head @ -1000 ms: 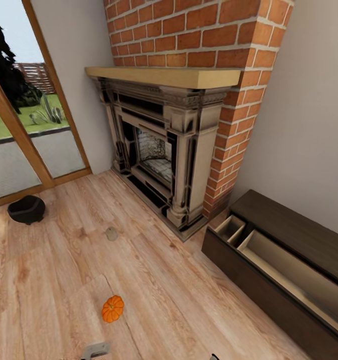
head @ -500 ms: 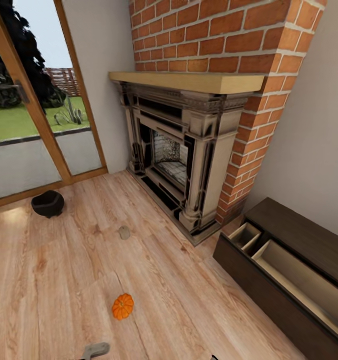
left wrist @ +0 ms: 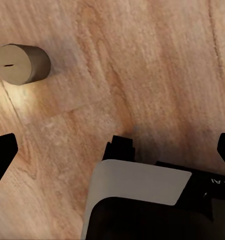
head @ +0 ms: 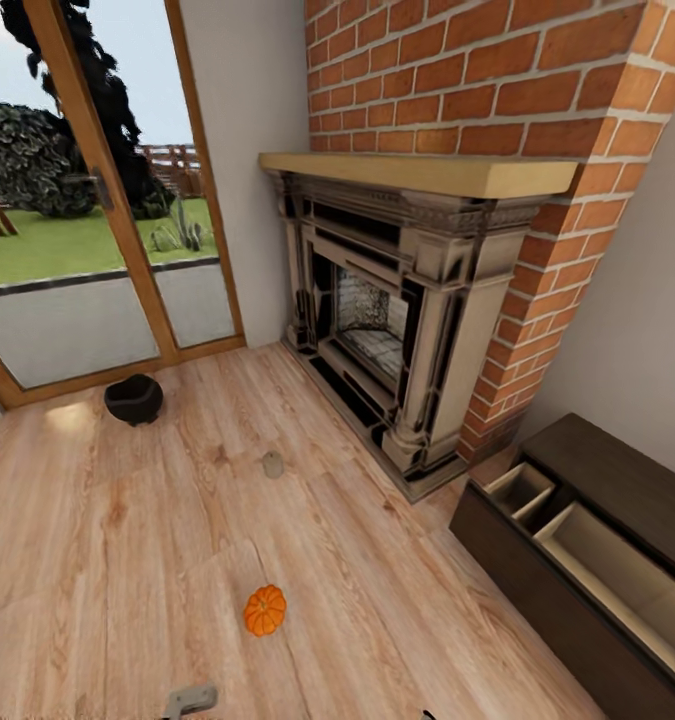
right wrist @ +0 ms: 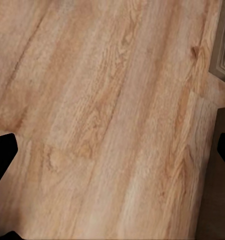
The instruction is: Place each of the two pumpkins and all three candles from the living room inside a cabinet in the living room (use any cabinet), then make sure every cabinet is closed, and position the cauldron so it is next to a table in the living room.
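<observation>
View has swung left; ribbed orange pumpkin (head: 264, 610) lies on floor (head: 97, 560); both end effectors spread, empty.

fireplace (head: 397, 330) | brick chimney (head: 497, 80) | glass door (head: 87, 200) | wood floor (head: 127, 560)

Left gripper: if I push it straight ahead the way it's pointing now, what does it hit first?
Most likely the bare wood floor. The candle lies off to one side of the line, so it would probably be missed.

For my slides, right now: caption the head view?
Pumpkin, candle and cauldron on floor; cabinet open.
</observation>
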Tool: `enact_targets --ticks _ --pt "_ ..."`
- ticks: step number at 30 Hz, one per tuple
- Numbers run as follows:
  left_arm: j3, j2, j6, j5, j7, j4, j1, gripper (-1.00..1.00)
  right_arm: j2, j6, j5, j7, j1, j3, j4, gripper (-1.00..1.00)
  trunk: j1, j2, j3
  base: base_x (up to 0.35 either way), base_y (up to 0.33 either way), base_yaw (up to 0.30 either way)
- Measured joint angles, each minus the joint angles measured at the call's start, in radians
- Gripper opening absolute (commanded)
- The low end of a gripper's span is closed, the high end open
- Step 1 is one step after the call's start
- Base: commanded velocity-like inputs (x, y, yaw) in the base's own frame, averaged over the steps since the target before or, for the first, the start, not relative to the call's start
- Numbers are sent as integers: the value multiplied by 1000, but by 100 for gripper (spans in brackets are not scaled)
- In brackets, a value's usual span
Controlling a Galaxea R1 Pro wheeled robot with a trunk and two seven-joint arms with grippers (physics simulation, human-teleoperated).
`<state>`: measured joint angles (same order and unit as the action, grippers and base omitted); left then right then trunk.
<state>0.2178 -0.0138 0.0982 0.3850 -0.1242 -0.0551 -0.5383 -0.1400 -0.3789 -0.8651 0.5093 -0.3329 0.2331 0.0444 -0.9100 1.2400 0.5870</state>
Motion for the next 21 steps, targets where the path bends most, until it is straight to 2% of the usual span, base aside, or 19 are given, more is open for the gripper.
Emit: enact_targets --ticks 21 --pt "0 0 0 0 0 0 0 100 -1 0 0 0 0 0 -1 100 0 0 -26 0 0 205"
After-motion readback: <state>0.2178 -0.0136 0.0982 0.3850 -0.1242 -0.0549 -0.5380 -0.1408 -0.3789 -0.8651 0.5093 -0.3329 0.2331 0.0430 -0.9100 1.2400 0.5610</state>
